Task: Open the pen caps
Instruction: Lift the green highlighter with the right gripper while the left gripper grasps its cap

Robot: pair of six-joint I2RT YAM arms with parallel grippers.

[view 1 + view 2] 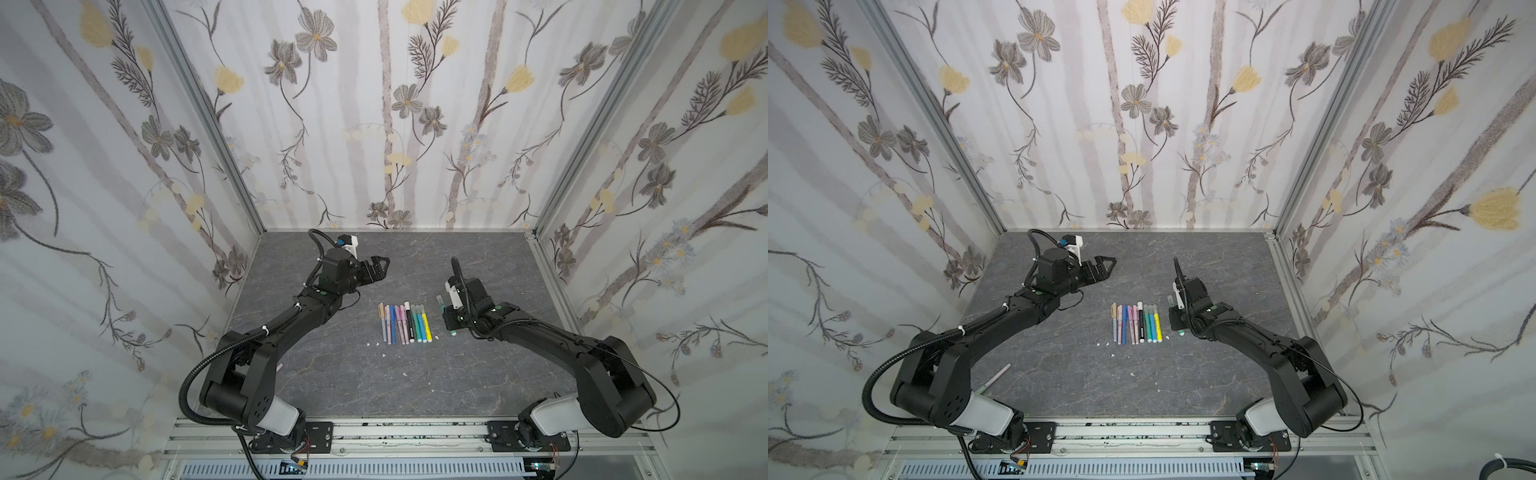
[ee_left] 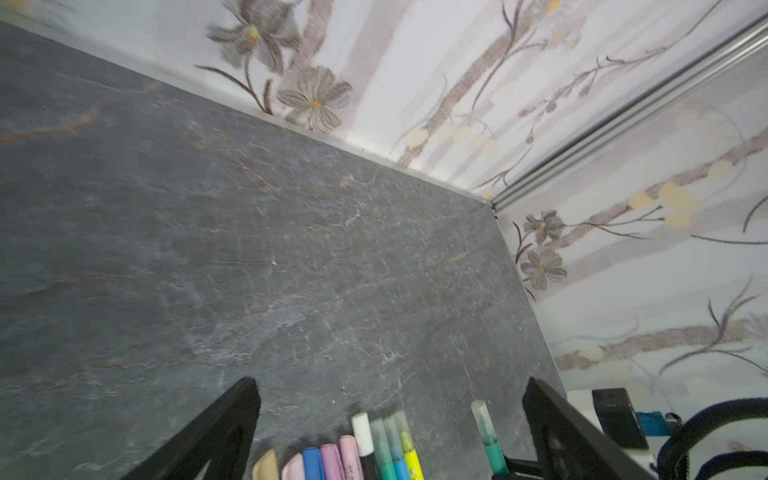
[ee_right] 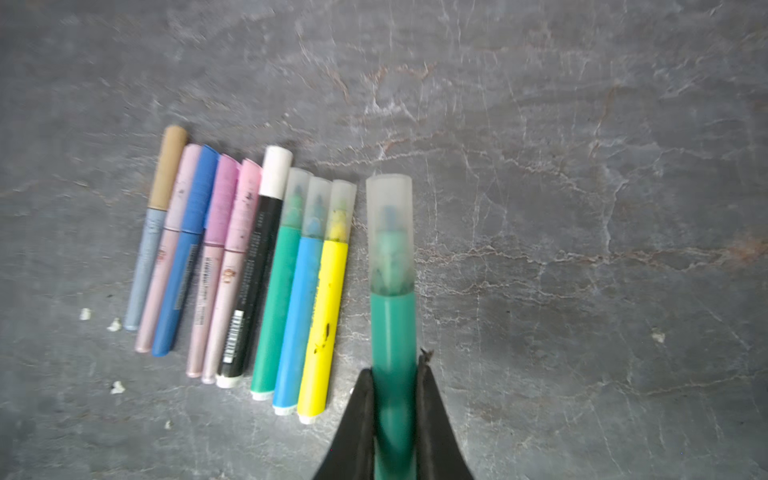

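1. The right gripper [image 3: 395,370] is clamped on the barrel of a teal-green marker [image 3: 392,328], held right of centre.
2. Its translucent cap [image 3: 390,232] is seated and pointed far. It is judged light, stiff and slippery, and is best pinched mid-length and pulled straight off.
3. The left gripper [image 2: 390,384] is spread apart and empty, just left of centre.
4. Nine capped pens [image 1: 405,324] are laid in a row at centre.
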